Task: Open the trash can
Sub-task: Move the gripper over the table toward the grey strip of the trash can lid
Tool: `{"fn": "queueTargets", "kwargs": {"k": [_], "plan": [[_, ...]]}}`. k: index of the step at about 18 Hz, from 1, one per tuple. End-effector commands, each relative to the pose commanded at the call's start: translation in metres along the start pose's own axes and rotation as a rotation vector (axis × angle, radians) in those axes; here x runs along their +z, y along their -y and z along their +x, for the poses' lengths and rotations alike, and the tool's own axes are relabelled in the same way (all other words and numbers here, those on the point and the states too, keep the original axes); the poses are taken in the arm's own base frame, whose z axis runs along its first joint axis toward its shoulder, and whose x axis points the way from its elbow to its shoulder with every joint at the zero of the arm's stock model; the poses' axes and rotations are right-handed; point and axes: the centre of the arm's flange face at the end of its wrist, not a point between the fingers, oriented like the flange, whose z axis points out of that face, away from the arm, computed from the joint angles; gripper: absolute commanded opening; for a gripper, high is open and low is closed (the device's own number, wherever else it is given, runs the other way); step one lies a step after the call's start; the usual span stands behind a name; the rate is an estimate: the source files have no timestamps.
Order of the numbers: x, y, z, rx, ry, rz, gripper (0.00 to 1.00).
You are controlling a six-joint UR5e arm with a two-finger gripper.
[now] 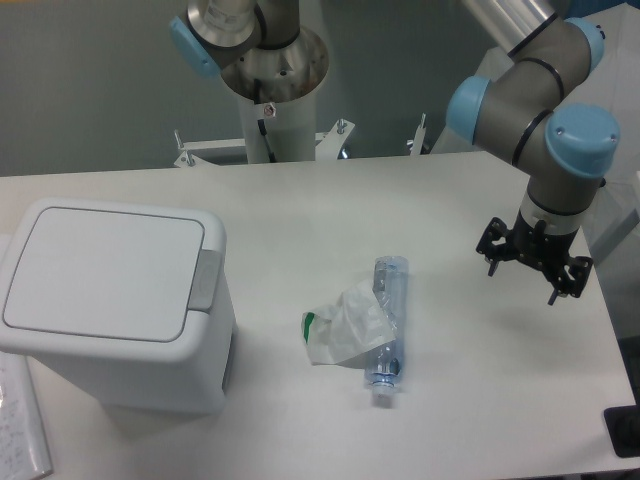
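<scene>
The trash can [150,370] is a large white boxy bin standing at the left of the table. Its flat lid [100,270] lies down shut, and the grey push-button latch [205,280] sits on the lid's right edge. My gripper [522,284] hangs over the right side of the table, far from the bin. It points downward with its black fingers [492,262] spread open, and nothing is between them.
A clear plastic bottle [388,320] lies in the middle of the table with a crumpled white wrapper with a green mark [340,325] against its left side. A sheet of paper [20,420] lies at the front left corner. The robot's base column [270,90] stands behind the table.
</scene>
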Motion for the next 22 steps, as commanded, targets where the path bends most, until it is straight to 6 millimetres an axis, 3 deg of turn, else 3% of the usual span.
{"fn": "queueTargets", "kwargs": {"k": [3,6,8,11,15,22], "plan": [[-0.008,0.003,0.004,0.001,-0.010,0.001,1.00],[-0.018,0.019,0.015,0.008,-0.050,0.004,1.00],[-0.037,0.029,0.027,-0.019,-0.065,0.003,1.00],[-0.042,0.058,0.042,-0.090,-0.099,0.028,1.00],[-0.065,0.079,0.053,-0.265,-0.146,0.164,1.00],[-0.089,0.133,0.084,-0.345,-0.230,0.329,1.00]]}}
